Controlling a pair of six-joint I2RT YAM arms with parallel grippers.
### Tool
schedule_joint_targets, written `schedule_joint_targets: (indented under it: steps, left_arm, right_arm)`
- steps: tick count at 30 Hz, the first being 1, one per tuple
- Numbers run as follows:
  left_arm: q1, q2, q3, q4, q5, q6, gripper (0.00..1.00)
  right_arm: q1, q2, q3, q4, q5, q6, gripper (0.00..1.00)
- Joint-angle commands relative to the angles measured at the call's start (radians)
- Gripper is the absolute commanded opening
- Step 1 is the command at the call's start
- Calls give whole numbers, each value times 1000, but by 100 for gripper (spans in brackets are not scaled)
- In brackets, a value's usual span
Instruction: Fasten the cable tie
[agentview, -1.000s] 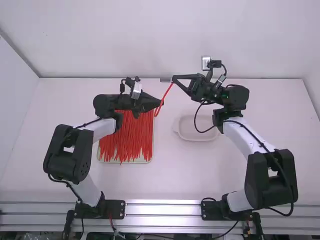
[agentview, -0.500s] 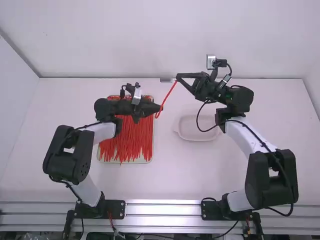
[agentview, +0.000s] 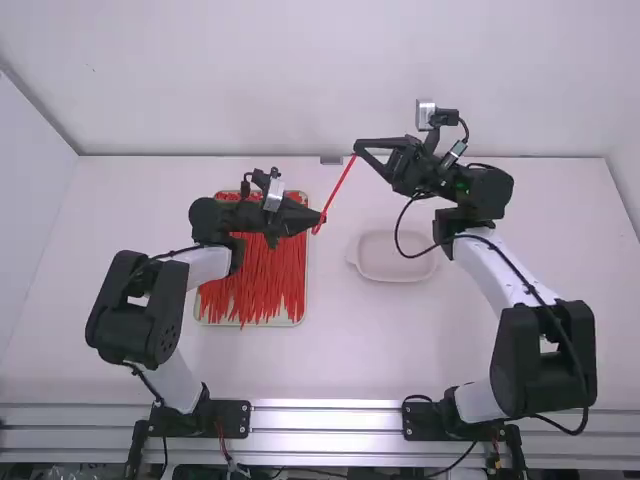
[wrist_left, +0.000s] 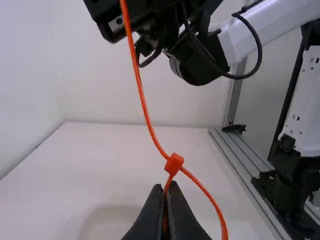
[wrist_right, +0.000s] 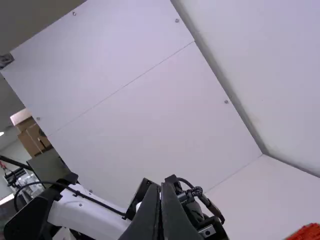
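Now the red cable tie (agentview: 338, 188) runs between the two: left pincer (agentview: 318, 215) pinches its lower part, right pincer (agentview: 358, 152) clamps its tail.

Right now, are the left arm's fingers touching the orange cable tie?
Touching: the left wrist view shows the left fingers pinched shut on the cable tie.

The left arm (agentview: 195, 262) is stretched well above the table toward the far middle, wrist level. The left gripper (agentview: 316, 214) is pointed right, with its fingers (wrist_left: 156, 210) pressed together on the red cable tie (wrist_left: 173, 163). The right arm (agentview: 490, 270) is raised at the far right. The right gripper (agentview: 358, 151) is pointed left and held higher, its fingers (wrist_right: 152, 210) closed on the tie's other end.
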Motion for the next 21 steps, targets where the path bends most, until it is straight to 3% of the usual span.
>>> schedule_joint_targets:
  steps: [1, 14, 18, 19, 20, 21]
  left_arm:
    - [0, -12, -28, -8, 95, 18, 1]
    - [0, -12, -28, -23, 101, 33, 1]
    - [2, -12, -28, -12, 102, 34, 2]
    - [4, -12, -28, -12, 102, 34, 1]
    - [15, -12, -26, -13, 102, 40, 1]
    - [22, -12, -23, -13, 103, 40, 1]
  right_arm:
    - [-30, -14, 90, -4, 82, 5, 0]
    - [-29, -13, 110, -63, 77, -21, 0]
    - [-31, -13, 109, -64, 43, -21, 25]
    - [-31, -14, 109, -65, 40, -21, 27]
    - [-31, -13, 109, -67, 23, -21, 45]
    - [-30, -13, 109, -63, 8, -24, 53]
